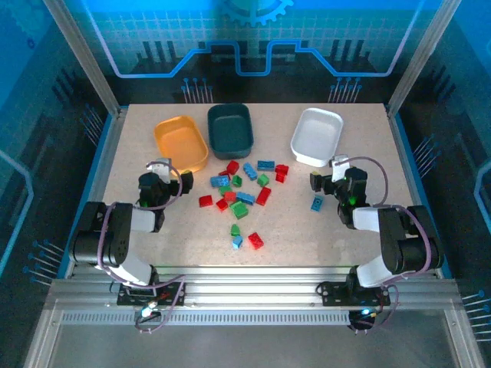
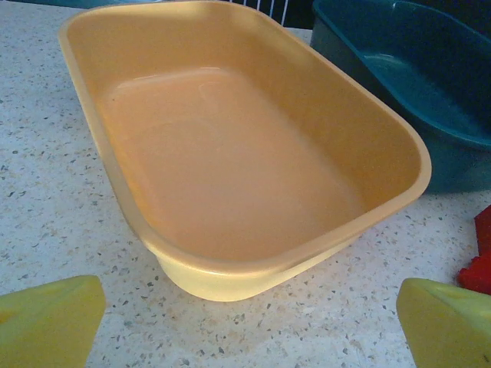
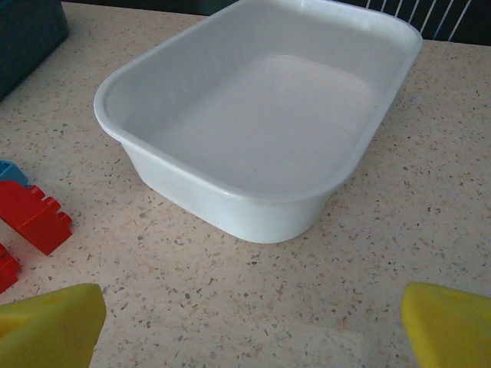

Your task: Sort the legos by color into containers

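Note:
Several red, green and blue legos (image 1: 242,192) lie scattered mid-table, and one blue lego (image 1: 317,202) lies apart to the right. Behind them stand three empty containers: an orange tub (image 1: 182,142), a teal tub (image 1: 231,127) and a white tub (image 1: 317,136). My left gripper (image 1: 159,175) hovers just in front of the orange tub (image 2: 253,268), open, its yellow fingertips (image 2: 50,318) wide apart over bare table. My right gripper (image 1: 337,175) is open in front of the white tub (image 3: 230,195), nothing between its fingertips (image 3: 449,326).
The teal tub (image 2: 414,84) sits right of the orange one, with a red lego (image 2: 479,257) at the frame edge. A red lego (image 3: 34,218) and a blue one (image 3: 9,172) lie left of the white tub. Blue enclosure walls ring the table (image 1: 153,245).

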